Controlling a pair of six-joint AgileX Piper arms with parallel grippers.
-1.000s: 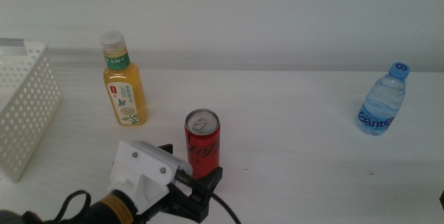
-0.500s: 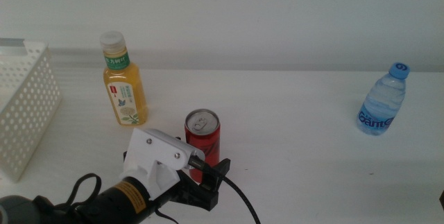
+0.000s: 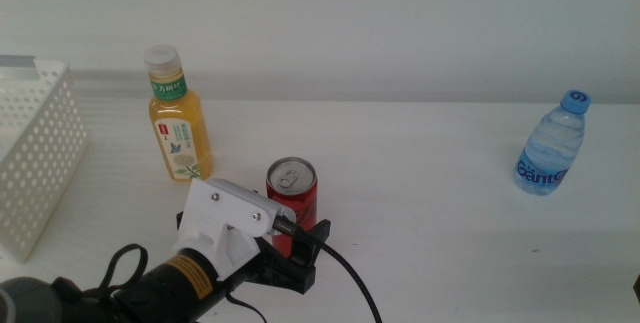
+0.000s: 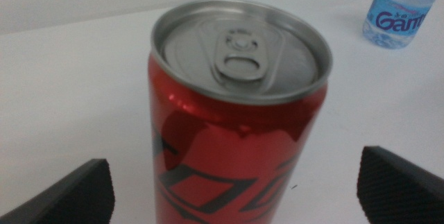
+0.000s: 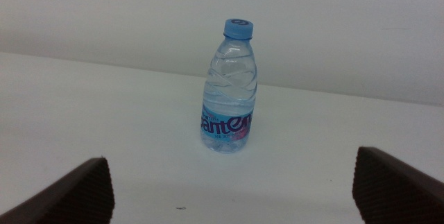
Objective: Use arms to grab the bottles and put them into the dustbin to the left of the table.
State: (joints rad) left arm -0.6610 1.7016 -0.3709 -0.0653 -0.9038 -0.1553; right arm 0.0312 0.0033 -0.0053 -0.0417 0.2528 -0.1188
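Now the left hand (image 4: 236, 182) is wide open around the red can (image 4: 239, 113) on the tabletop (image 3: 430, 193), holding nothing, so it should squeeze gently and lift straight up.

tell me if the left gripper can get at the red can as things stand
Probably yes. The left gripper is open with a jaw on either side of the upright red can, and nothing stands between them.
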